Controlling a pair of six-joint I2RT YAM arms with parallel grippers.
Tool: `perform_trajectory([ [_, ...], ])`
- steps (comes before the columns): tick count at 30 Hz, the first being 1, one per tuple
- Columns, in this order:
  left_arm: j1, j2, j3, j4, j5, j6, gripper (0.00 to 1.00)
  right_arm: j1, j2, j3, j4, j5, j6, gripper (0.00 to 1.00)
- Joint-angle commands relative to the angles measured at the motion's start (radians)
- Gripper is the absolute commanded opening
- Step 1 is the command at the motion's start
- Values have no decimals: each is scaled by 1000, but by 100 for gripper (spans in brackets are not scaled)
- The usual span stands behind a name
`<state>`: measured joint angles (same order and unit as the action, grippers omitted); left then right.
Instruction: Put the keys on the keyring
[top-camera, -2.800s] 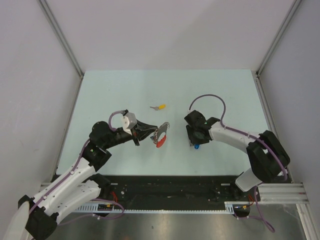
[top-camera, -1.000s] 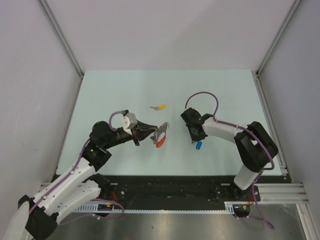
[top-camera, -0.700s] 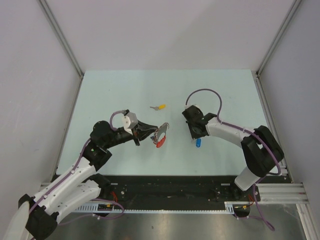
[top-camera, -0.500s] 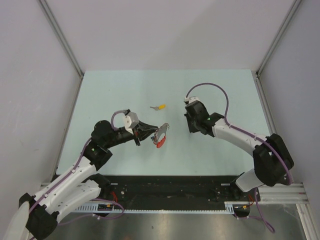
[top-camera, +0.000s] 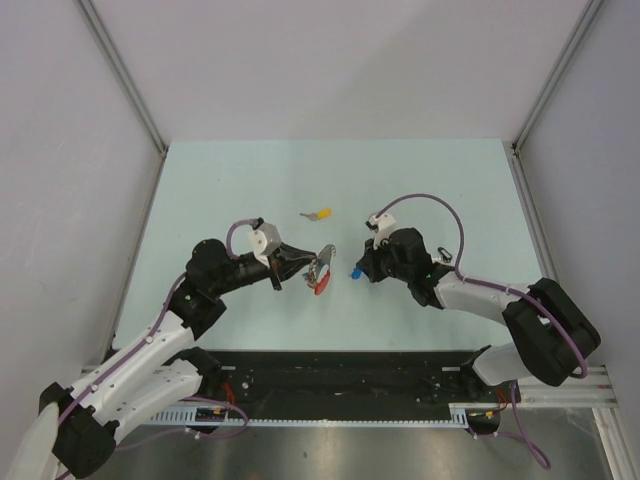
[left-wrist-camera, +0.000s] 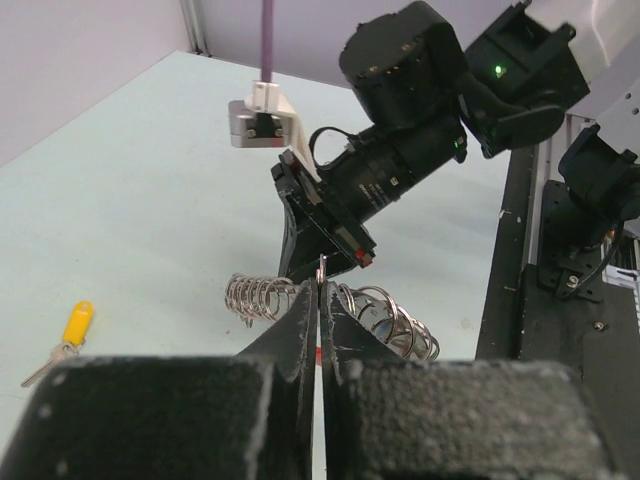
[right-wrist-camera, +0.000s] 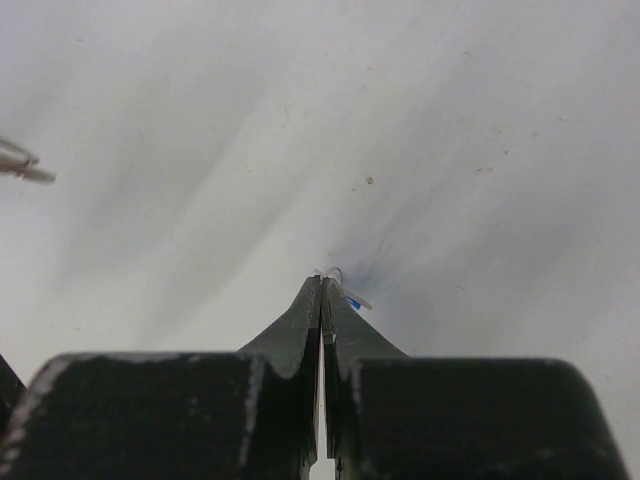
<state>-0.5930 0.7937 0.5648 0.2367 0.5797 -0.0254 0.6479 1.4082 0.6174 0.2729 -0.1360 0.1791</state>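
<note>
Left gripper (top-camera: 308, 268), fingers pressed together, pinches the keyring (top-camera: 322, 264) above mid-table, apparently by the ring itself, with the red strap (top-camera: 320, 288) dangling. Right gripper (top-camera: 363, 270), clamped on the blue-capped key (top-camera: 354, 272), holds it well below the ring, presumably for threading. The yellow-capped key (top-camera: 320, 214) lies spare toward the far edge.

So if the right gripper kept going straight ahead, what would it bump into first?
Probably the table top, well below the keyring pinched by the left gripper.

A pale green table (top-camera: 220, 180) carries 1 yellow-capped key (top-camera: 320, 214), lying flat.
</note>
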Motion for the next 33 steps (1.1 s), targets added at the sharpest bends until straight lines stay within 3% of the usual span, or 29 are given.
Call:
perform_trajectory([
  [1, 9, -16, 27, 47, -12, 22, 0, -10, -3, -88, 281, -76, 26, 0],
  [9, 9, -24, 23, 58, -15, 15, 0, -5, -100, -225, 229, 7, 102, 0],
  [12, 9, -30, 23, 59, -17, 13, 0, 4, -187, -257, 149, 65, 143, 13],
  [18, 10, -42, 32, 44, -24, 15, 0, 25, -345, -196, -206, 197, 198, 39],
  [23, 10, -56, 33, 33, -30, 16, 0, 42, -295, -15, -455, 240, 243, 49],
  [27, 9, -67, 38, 23, -35, 18, 0, 111, -200, 86, -601, 303, 272, 50],
  [33, 10, -80, 37, 19, -35, 19, 1, 154, -104, 91, -561, 332, 215, 47],
])
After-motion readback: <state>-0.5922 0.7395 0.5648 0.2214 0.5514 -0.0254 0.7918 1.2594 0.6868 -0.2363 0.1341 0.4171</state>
